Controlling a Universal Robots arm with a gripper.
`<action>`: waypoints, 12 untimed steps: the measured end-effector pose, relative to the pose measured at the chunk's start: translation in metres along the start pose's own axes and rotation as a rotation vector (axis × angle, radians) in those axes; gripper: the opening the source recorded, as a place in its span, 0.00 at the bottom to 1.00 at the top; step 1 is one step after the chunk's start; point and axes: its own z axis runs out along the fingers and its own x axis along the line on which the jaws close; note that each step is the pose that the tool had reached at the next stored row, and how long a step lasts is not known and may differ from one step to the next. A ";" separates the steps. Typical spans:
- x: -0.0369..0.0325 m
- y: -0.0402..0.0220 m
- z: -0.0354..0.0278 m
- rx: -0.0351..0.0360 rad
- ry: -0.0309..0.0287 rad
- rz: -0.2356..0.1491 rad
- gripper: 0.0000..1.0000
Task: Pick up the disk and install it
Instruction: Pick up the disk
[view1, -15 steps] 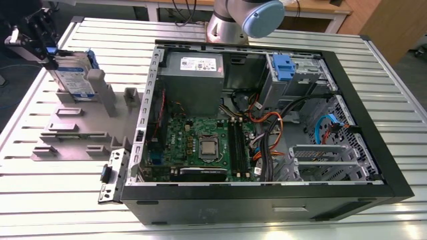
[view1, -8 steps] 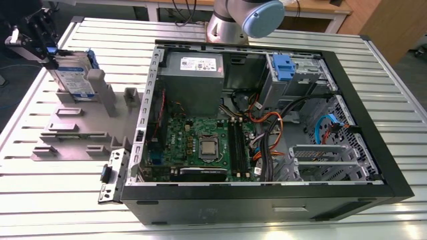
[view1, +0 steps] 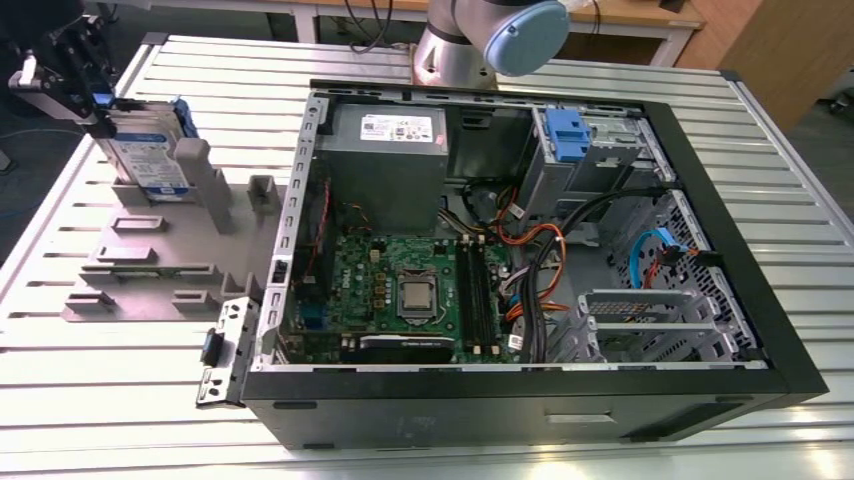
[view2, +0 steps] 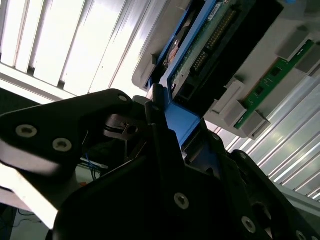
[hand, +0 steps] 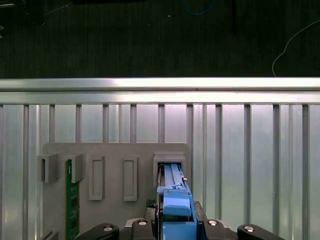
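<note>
Closest in, the hand (view2: 181, 120) was clamped narrow on the blue frame of the disk (view2: 205, 45), a finger on either side. Over on the exterior view's left, at the far end of the bench (view1: 80, 400), the disk stood upright in a slot of the grey rack (view1: 147, 270). Grip looked made. Not lifted out yet, and the open computer case (view1: 534, 410) sat well apart, so the install was not begun.

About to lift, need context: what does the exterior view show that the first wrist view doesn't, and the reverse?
Exterior view adds the open computer case, to that view's right of the grey holder. First wrist view adds a green circuit board standing in another slot. Both show the disk upright in the holder, the claw at its top.
</note>
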 end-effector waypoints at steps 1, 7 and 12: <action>0.0000 0.0000 -0.0004 0.0001 0.0000 0.000 0.36; 0.0001 -0.0001 -0.0043 0.0002 -0.0001 0.000 0.36; 0.0002 -0.0001 -0.0070 0.0002 -0.0001 0.000 0.36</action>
